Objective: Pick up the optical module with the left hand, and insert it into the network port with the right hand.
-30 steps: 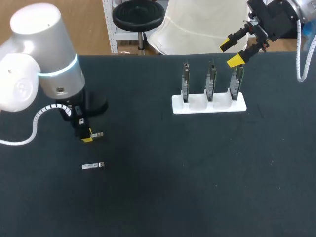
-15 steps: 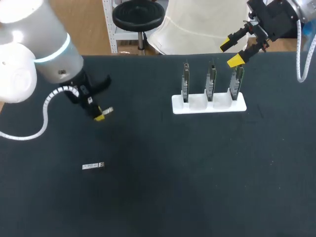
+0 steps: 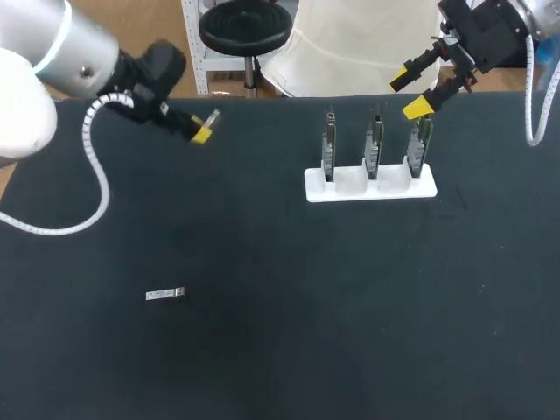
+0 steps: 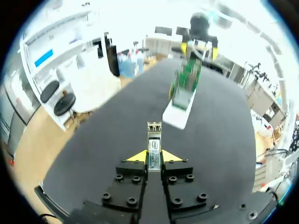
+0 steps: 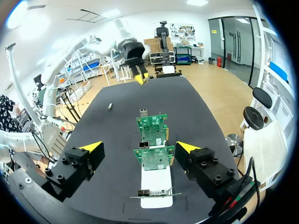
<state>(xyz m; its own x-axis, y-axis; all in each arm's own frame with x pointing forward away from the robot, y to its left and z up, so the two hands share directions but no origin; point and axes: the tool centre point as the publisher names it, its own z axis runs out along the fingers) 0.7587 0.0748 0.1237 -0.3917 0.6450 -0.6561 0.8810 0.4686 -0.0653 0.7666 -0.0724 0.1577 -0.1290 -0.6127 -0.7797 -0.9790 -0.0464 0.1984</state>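
Note:
A small silver optical module (image 3: 211, 116) sticks out from between the yellow tips of my left gripper (image 3: 203, 129), which is shut on it and held up over the table's back left. In the left wrist view the module (image 4: 153, 149) points ahead toward the white holder (image 4: 174, 117) with its green port boards (image 4: 187, 79). My right gripper (image 3: 411, 93) hangs open above the rightmost of three boards (image 3: 420, 140) in the holder (image 3: 350, 190). In the right wrist view the boards (image 5: 153, 140) stand between and ahead of its wide-apart fingers (image 5: 91, 148), untouched.
A second silver module (image 3: 165, 295) lies flat on the black table at the front left, also visible as a small piece (image 5: 110, 107) far ahead in the right wrist view. My left arm (image 5: 133, 53) shows beyond the boards there.
My left arm has risen from low over the table's left side and swung back and to the right, carrying the module. The right arm has stayed still.

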